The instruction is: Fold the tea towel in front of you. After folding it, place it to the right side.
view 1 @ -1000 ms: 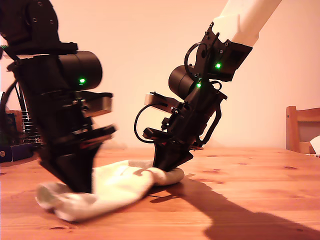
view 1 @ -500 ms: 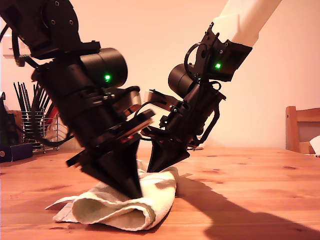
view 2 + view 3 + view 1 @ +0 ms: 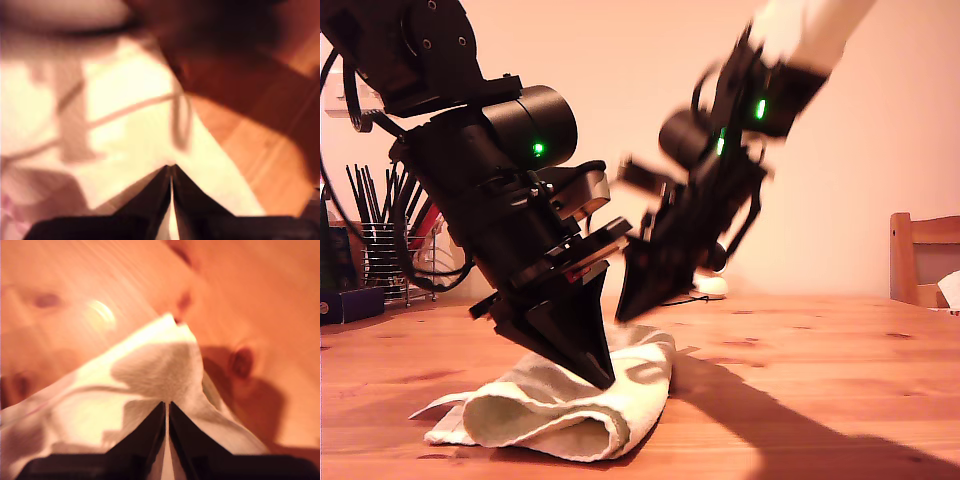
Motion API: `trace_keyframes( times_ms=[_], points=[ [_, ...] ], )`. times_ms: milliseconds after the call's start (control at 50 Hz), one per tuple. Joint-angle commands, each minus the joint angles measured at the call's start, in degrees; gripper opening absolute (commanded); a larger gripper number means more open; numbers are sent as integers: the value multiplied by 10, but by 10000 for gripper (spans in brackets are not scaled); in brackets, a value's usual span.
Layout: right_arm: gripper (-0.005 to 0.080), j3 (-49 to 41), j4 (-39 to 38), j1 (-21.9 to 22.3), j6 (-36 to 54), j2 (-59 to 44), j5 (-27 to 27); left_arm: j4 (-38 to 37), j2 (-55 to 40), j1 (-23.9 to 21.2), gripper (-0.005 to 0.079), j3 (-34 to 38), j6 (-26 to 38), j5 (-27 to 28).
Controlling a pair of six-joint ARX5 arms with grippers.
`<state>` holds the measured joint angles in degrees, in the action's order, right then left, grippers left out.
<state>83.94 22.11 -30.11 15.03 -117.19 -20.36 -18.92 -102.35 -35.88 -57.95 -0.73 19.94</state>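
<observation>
Change: far arm has lifted off the tea towel (image 3: 620, 385); near arm stays down.
Jaws: my first gripper (image 3: 171, 172) and my second gripper (image 3: 166, 407) closed, empty.
Meaning: fold apparently laid; placing remains.

A bare pale wall (image 3: 620, 80) glows warm pink. The wood table (image 3: 840, 360) looks orange. A chair (image 3: 920, 262) stands at the exterior view's right, a wire rack (image 3: 390, 255) at its left

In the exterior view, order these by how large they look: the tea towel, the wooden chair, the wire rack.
1. tea towel
2. and 3. wooden chair and wire rack: both partly hidden, so unsure. The towel is also nearest the camera.
</observation>
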Motion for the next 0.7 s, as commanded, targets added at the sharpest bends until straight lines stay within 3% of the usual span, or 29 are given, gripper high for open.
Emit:
trace_keyframes(
  times_ms=[0,480,680],
  points=[
    [-13,1,17,-1,11,21,12,9,9,10,-24,11,17,-7],
    [-13,-18,103,-6,35,84,28,77,8,74,-24,12,87,-12],
    [-13,-94,57,-19,33,151,30,92,8,78,-24,12,101,8]
  ],
)
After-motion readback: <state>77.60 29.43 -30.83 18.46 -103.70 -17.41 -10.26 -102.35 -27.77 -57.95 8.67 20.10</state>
